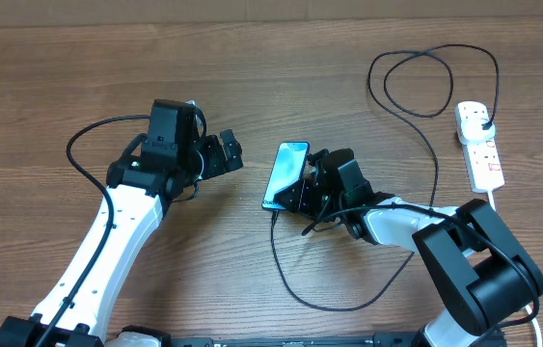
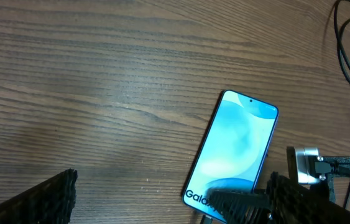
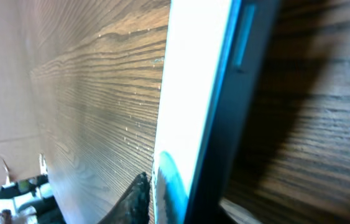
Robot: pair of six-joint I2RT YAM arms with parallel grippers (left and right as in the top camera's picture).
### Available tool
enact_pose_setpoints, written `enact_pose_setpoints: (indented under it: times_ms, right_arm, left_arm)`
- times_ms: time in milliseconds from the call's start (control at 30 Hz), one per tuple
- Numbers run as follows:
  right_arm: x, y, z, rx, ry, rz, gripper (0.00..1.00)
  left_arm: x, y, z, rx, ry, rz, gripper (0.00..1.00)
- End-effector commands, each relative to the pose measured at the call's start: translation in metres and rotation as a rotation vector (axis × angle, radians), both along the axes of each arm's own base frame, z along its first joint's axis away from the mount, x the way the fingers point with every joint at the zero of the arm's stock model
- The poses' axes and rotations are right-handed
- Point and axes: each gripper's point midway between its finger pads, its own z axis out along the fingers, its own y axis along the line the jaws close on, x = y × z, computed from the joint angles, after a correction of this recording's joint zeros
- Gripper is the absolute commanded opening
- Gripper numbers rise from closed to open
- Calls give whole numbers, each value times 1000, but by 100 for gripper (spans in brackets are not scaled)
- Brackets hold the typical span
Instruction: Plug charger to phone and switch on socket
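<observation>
Tabletop (image 1: 40,77): bears everything. Left gripper (image 1: 232,154): fingers spread wide, empty, beside the phone (image 1: 284,173). Right gripper (image 1: 308,183): at phone's lower end; whether its fingers grip cannot be told. Socket (image 1: 483,159): far right; switching judged outstanding. Phone: mid-tabletop, screen lit. Charger (image 1: 436,169): runs socket to phone, apparently plugged in.

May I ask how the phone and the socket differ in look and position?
The phone is dark-edged with a bright blue screen; the socket is white with red marks. The phone lies centrally at the right gripper; the socket sits far right, away from it. Both are elongated rectangles.
</observation>
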Motion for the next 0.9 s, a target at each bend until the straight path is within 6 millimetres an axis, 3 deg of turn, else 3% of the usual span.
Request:
enact_pose_setpoints:
  times_ms: [0,300,500,867]
  right_arm:
    - [9,6,9,14,-37,6,23]
    - [12,5,9,5,-47,-7,31]
    - [15,2,8,-9,-50,-22,49]
    - [22,-19,11,-90,-59,-103,50]
  left_arm:
    - [3,4,9,14,-34,-2,100]
    - [3,4,9,14,-34,-2,100]
    - [3,4,9,14,-34,-2,100]
    - [3,4,9,14,-34,-2,100]
